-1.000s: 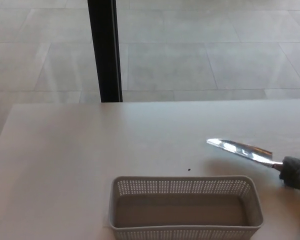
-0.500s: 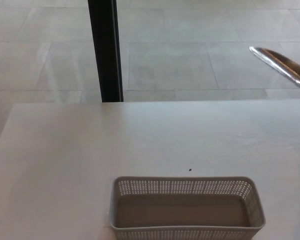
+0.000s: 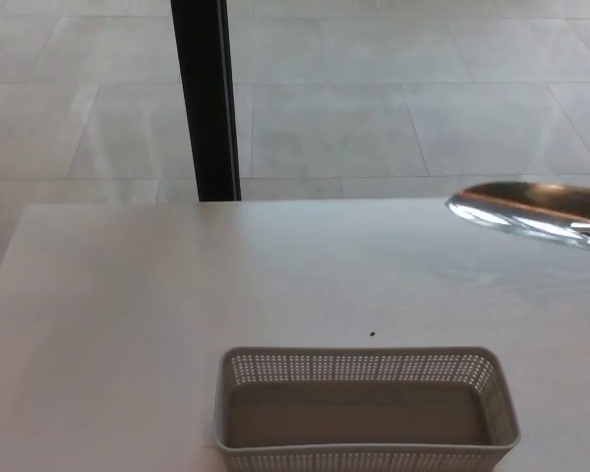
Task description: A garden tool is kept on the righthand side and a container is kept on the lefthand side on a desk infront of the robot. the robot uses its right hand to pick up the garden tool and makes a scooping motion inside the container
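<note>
A shiny metal garden trowel blade [image 3: 536, 211] hangs in the air at the right edge of the head view, tip pointing left, above the far right part of the table. Its handle and whatever holds it lie outside the picture. A grey perforated plastic basket [image 3: 366, 405] stands at the table's near edge, a little right of centre, with nothing in it. The blade is up and to the right of the basket, well apart from it. Neither hand shows.
The white table [image 3: 157, 295] spreads to the left and behind the basket. A tiny dark speck [image 3: 373, 333] lies just behind the basket. A black post [image 3: 205, 98] rises beyond the table's far edge over a tiled floor.
The trowel blade rose from the table at the right, went high to the upper right, and has now come lower and turned flatter. The gloved hand seen a second ago has left the picture.
</note>
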Available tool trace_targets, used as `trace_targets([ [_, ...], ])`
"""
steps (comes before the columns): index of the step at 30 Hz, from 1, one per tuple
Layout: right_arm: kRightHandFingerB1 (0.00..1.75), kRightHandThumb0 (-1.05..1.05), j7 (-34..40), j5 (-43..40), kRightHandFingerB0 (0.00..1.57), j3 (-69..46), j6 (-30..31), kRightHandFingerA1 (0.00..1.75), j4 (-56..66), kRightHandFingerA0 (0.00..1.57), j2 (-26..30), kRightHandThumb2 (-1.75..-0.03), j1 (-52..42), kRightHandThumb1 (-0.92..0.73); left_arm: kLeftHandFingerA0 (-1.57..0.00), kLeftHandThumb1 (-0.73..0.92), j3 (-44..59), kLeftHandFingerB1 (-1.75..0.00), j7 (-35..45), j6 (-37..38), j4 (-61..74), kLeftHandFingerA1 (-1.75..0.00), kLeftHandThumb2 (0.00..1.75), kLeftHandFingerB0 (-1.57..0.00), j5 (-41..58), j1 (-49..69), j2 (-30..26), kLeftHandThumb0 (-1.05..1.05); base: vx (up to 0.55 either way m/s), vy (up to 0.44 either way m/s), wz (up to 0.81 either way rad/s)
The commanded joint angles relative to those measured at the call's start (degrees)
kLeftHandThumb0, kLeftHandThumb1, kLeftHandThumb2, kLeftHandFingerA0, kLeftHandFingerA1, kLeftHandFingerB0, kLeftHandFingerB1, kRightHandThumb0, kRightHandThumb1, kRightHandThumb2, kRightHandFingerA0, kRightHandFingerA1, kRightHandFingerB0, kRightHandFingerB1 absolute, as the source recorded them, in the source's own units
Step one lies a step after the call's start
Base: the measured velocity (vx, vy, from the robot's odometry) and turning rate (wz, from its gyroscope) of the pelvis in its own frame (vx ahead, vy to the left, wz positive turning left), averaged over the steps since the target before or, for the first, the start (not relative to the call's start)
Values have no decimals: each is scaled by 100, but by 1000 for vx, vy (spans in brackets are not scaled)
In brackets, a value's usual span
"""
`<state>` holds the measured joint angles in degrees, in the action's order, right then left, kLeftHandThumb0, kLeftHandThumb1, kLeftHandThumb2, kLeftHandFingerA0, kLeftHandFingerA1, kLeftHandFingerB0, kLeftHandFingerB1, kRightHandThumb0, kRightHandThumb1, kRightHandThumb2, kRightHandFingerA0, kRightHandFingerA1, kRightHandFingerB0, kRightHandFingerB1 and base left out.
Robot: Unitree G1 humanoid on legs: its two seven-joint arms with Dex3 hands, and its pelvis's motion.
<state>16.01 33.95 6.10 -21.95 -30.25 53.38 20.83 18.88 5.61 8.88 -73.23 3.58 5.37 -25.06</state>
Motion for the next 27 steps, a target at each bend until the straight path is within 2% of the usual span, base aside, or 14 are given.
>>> trace_targets([
  [1,152,-28,748,962,74,236,-1168,175,186,90,886,-98,-207,-53,-71,57,63,-48,5,5,-80,-69,58,-68,68,51,-177,-50,0,0,0],
  [3,159,-28,1031,1093,70,197,-1317,175,248,89,1091,-99,-308,-51,-67,58,3,-46,-6,46,-114,-75,58,-67,-7,59,-189,-51,0,0,0],
  [4,148,-30,1035,1094,69,186,-1361,174,252,108,1144,-97,-275,-54,-73,57,7,-48,-6,62,-92,-91,57,-68,1,45,-190,-51,0,0,0],
  [6,148,-26,1021,1077,69,158,-1406,175,301,108,1209,-99,-269,-58,-67,58,-16,-47,-6,62,-59,-79,58,-67,-13,29,-201,-52,0,0,0],
  [7,153,-30,1066,1099,74,152,-1431,175,313,88,1246,-93,-289,-55,-68,58,-20,-48,9,82,-39,-75,58,-67,-11,37,-202,-52,0,0,0],
  [8,153,-29,1101,1120,73,145,-1457,175,330,85,1276,-86,-309,-57,-67,58,-12,-48,23,86,-32,-71,58,-65,4,40,-200,-52,0,0,0],
  [12,152,-18,1487,1405,75,146,-1472,173,550,87,1291,-80,-415,-45,-70,57,20,-49,-25,67,-87,-82,57,-67,27,26,-191,-52,0,0,0],
  [15,153,-19,1732,1510,74,149,-1606,175,604,88,1220,-83,-438,-47,-71,58,12,-47,3,87,-163,-67,58,-67,5,56,-187,-52,0,0,0],
  [17,154,-20,1828,1610,74,147,-1629,175,653,88,1227,-82,-449,-47,-68,57,26,-48,-39,77,-133,-76,57,-68,28,68,-162,-50,0,0,0],
  [19,156,-24,1943,1712,74,152,-1670,175,780,89,1188,-80,-398,-45,-78,56,46,-49,-25,57,-91,-91,56,-71,55,64,-187,-51,0,0,0],
  [21,156,-24,1984,1775,74,147,-1744,175,875,90,1180,-78,-330,-43,-75,57,0,-48,-39,27,-69,-84,57,-68,8,52,-210,-51,0,0,0],
  [23,155,-24,1975,1790,74,123,-1769,175,949,89,1161,-78,-309,-44,-80,56,1,-47,-30,29,-122,-89,57,-71,3,27,-214,-50,0,0,0],
  [25,138,-31,1992,1900,83,119,-1776,173,1122,91,1149,-72,-234,-55,-73,58,28,-50,12,89,-32,-77,58,-69,52,54,-201,-51,0,0,0],
  [27,138,-31,1924,2002,83,110,-1705,173,1269,91,1169,-72,-230,-55,-73,58,24,-50,39,75,-14,-77,58,-69,52,58,-211,-51,0,0,0],
])
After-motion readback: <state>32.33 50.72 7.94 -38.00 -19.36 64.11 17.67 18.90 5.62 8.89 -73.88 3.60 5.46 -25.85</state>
